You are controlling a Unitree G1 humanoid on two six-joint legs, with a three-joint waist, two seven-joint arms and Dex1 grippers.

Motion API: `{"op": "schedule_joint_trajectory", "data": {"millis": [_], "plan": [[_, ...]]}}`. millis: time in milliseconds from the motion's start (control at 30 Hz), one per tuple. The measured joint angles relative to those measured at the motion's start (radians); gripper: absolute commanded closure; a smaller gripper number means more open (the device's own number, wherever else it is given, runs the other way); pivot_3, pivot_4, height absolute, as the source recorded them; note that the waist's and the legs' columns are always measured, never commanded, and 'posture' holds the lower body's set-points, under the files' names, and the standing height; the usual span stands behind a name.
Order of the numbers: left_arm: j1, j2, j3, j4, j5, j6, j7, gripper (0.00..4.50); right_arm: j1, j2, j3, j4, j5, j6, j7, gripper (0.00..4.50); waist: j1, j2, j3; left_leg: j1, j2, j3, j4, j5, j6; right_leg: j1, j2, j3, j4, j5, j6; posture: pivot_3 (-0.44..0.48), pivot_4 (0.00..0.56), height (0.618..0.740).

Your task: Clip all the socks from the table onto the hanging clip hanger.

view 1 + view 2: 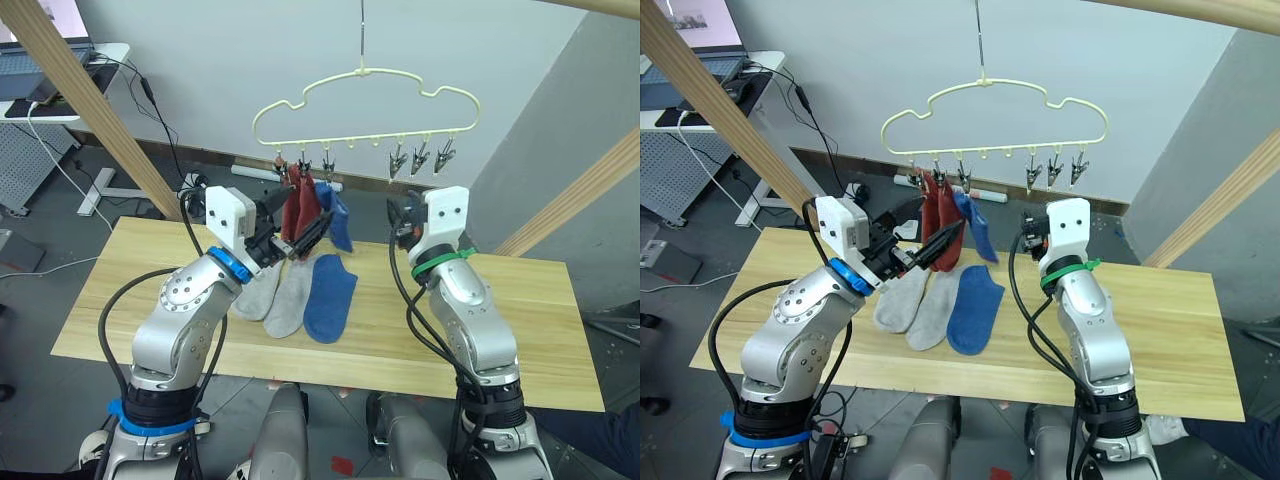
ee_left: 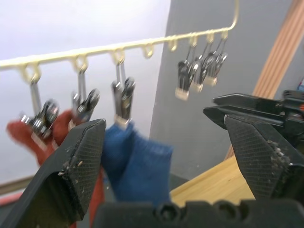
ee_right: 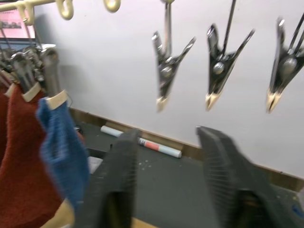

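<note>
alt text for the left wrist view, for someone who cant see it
The open left gripper faces the yellow clip hanger, where two red socks and a blue sock hang from clips. Three empty clips hang farther along the rail, above a corner of the table.

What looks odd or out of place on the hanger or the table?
Nothing is damaged. The hanger is loaded on one side only: two red socks and a blue sock crowd its left clips, while three right clips are empty.
</note>
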Motion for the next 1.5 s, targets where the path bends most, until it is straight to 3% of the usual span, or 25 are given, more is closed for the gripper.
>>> {"op": "schedule_joint_trajectory", "data": {"millis": [367, 900, 1133, 1500], "plan": [[0.04, 0.064, 0.028, -0.04, -0.03, 0.031, -0.07, 0.09, -0.077, 0.033, -0.007, 0.019, 0.007, -0.03, -0.039, 2.5, 0.003, 0.0, 0.0, 0.0, 0.0, 0.0, 0.0, 0.0, 0.0, 0.001, 0.0, -0.001, 0.001, 0.001, -0.002, 0.223, 0.237, 0.74], [0.061, 0.094, 0.063, -0.089, -0.063, 0.076, -0.065, 0.09, -0.224, 0.064, -0.051, 0.217, 0.046, -0.074, -0.055, 2.5, 0.007, 0.0, -0.002, 0.0, 0.0, -0.001, 0.0, 0.001, 0.001, 0.001, 0.0, -0.001, 0.001, 0.003, -0.005, 0.267, 0.224, 0.74], [0.074, 0.093, 0.066, -0.117, -0.067, 0.092, -0.039, 0.09, -0.222, 0.072, -0.051, 0.237, 0.049, -0.084, -0.055, 2.5, 0.007, 0.0, -0.002, 0.0, 0.0, -0.001, 0.001, 0.001, 0.001, 0.001, 0.0, -0.001, 0.002, 0.003, -0.005, 0.267, 0.224, 0.74], [0.074, 0.096, 0.075, -0.116, -0.067, 0.093, -0.038, 0.09, -0.102, 0.052, -0.036, 0.084, 0.048, -0.079, -0.035, 2.5, 0.008, 0.0, -0.003, 0.001, 0.0, -0.001, 0.001, 0.002, 0.001, 0.001, 0.0, -0.001, 0.002, 0.003, -0.005, 0.251, 0.237, 0.74]]}}
